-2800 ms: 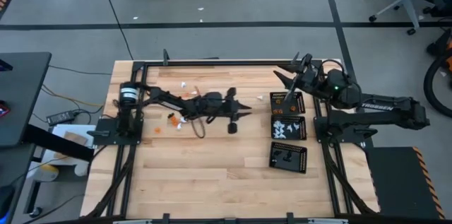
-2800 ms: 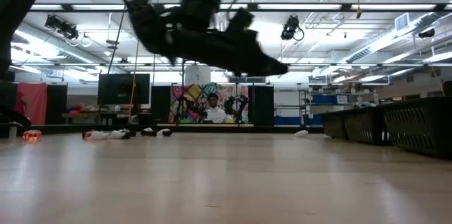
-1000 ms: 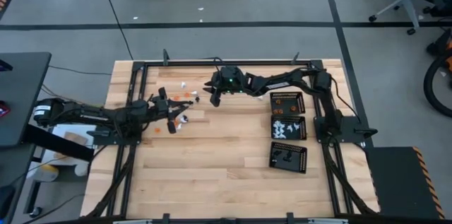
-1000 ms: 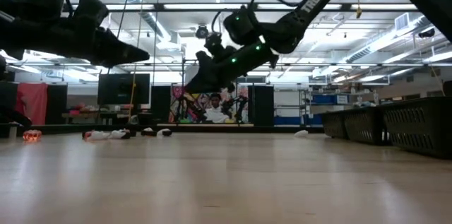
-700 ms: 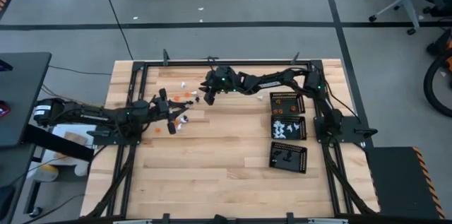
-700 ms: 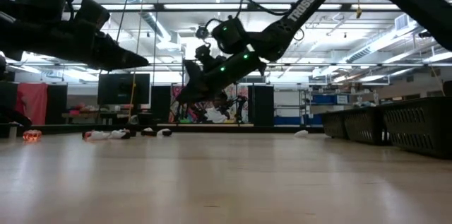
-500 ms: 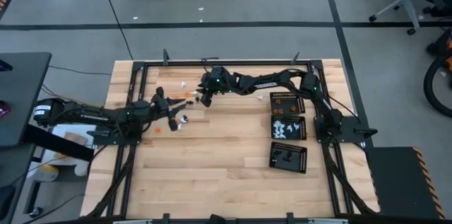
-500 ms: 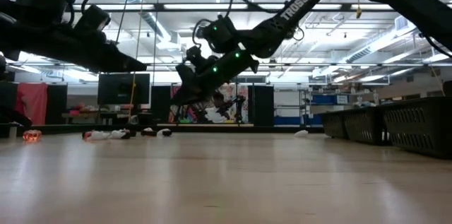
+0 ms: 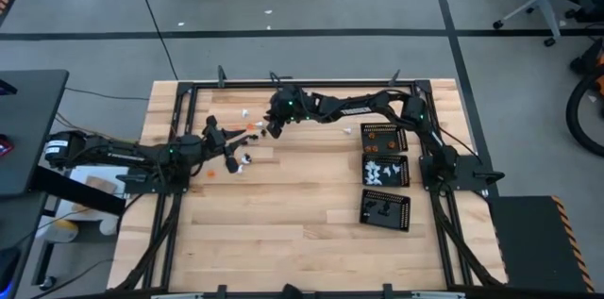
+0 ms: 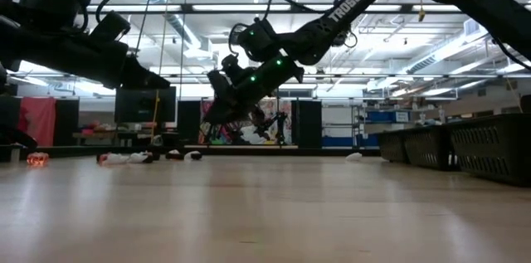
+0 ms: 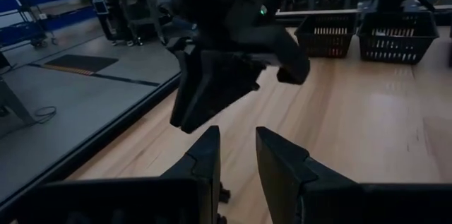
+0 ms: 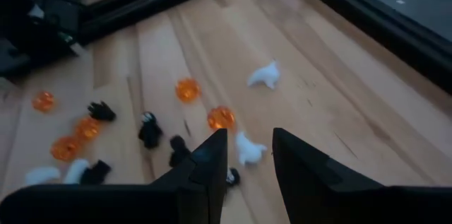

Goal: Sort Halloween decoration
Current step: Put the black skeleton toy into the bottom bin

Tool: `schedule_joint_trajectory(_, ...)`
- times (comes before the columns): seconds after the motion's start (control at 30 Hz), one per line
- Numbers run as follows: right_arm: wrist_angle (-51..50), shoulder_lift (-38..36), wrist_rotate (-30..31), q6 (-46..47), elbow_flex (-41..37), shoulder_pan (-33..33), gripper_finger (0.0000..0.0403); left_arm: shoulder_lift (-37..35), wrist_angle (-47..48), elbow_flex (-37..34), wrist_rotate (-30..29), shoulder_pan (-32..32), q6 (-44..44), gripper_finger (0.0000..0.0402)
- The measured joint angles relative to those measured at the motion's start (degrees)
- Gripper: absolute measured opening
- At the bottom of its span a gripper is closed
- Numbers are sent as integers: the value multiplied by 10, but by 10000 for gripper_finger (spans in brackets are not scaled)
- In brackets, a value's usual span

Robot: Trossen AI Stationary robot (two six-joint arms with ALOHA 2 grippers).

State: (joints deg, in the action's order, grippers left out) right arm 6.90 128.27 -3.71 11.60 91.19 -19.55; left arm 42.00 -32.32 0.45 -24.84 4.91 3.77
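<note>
The Halloween decoration (image 9: 247, 129) is a scatter of tiny white, orange and black pieces lying on the far left part of the wooden table; the low view shows some (image 10: 124, 158) at the far edge. My right gripper (image 9: 270, 129) reaches across from the right and hovers open above the scatter. In its wrist view a white piece (image 12: 248, 148) lies below the gap between its fingers, with an orange piece (image 12: 221, 117) and a black piece (image 12: 149, 131) nearby. My left gripper (image 9: 232, 151) hangs open just left of it, touching nothing, facing the right gripper (image 11: 212, 90).
Three black perforated trays (image 9: 383, 136) (image 9: 386, 171) (image 9: 385, 209) stand in a row along the right side, holding sorted pieces. A black frame (image 9: 283, 84) borders the table. Bare wood (image 9: 283, 224) fills the near half. The two grippers are close together.
My right gripper has moved toward the table's left edge, over the scatter of pieces, and come down a long way with its fingers slanting toward the table. My left gripper has pulled back to the left.
</note>
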Motion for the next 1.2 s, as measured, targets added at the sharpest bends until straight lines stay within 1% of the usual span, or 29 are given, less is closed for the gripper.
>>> schedule_joint_trajectory(0.17,-55,0,-2,-32,43,12,119,0,0,0,0,0,-1,77)
schedule_joint_trajectory(0.37,-199,-1,-12,-86,109,12,127,0,-5,0,0,0,-15,77)
schedule_joint_trajectory(0.5,-212,0,-15,-98,110,15,146,0,0,4,0,0,-23,77)
schedule_joint_trajectory(0.6,-195,0,-10,-102,107,27,163,0,0,6,0,0,-30,77)
schedule_joint_trajectory(0.8,-92,0,9,-80,59,46,192,0,-5,7,0,0,-44,77)
schedule_joint_trajectory(0.9,-59,0,27,-64,42,58,195,0,-1,7,0,0,-56,77)
schedule_joint_trajectory(1.07,22,0,20,-51,11,94,194,0,0,7,10,0,-62,77)
schedule_joint_trajectory(1.13,58,12,26,-53,3,108,194,0,0,7,17,0,-64,77)
schedule_joint_trajectory(1.2,62,29,22,-52,3,117,194,0,0,7,18,-1,-63,77)
